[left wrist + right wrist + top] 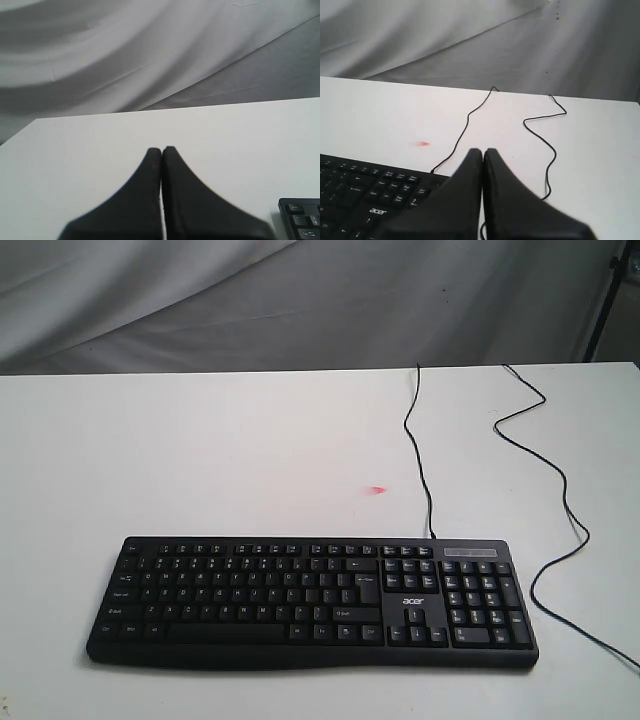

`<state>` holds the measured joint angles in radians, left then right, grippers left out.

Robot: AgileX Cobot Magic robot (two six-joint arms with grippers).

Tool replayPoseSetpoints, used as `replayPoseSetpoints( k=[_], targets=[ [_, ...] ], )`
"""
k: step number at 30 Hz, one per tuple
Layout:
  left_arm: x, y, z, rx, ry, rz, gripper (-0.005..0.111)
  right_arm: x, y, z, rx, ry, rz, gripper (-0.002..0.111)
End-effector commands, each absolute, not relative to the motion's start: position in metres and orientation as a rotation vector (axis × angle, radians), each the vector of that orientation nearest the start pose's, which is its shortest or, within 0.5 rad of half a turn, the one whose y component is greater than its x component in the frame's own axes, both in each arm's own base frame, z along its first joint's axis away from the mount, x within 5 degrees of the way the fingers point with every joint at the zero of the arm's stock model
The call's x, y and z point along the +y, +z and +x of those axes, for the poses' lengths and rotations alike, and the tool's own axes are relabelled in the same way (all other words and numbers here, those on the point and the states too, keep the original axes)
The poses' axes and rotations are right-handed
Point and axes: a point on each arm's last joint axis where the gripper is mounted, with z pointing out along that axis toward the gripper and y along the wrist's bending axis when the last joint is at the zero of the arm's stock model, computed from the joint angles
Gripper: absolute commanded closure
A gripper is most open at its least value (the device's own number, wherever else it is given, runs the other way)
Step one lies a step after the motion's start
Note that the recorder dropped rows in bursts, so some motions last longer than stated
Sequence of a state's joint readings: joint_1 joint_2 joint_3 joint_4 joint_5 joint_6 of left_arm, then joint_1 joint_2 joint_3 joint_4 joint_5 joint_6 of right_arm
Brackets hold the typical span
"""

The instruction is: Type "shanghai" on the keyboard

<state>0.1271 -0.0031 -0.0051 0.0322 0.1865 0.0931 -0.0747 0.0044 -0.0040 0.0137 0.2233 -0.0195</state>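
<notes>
The black keyboard (310,600) with white-lettered keys lies near the front edge of the white table; its number pad and "acer" logo are at the right end. Neither arm shows in the exterior view. In the left wrist view my left gripper (161,149) is shut with nothing in it, above bare table, and one corner of the keyboard (302,225) shows beside it. My right gripper (483,150) is also shut and empty, hovering over the keyboard's (365,195) number-pad end.
A thin black cable (420,460) runs from the keyboard's back edge to the table's far edge. A second loop of cable (560,490) snakes along the right side. A small red mark (378,489) sits on the white table (200,460). Grey cloth hangs behind.
</notes>
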Motion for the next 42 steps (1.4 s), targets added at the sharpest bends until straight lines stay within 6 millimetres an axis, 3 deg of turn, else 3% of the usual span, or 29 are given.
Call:
replayPoseSetpoints(
  k=[1,7,42],
  targets=[
    [0.0074,0.1968,0.0556,1.667,0.190,-0.006,0.106,-0.0044,0.1907,0.0551,1.732,-0.068,0.060,0.108],
    [0.0074,0.1968,0.0556,1.667,0.190,-0.006,0.106,-0.0042,0.1830,0.0535,1.817,-0.065,0.063,0.108],
    [0.0074,0.1965,0.0556,1.671,0.190,-0.006,0.106,-0.0041,0.1837,0.0537,1.810,-0.064,0.060,0.108]
  ],
)
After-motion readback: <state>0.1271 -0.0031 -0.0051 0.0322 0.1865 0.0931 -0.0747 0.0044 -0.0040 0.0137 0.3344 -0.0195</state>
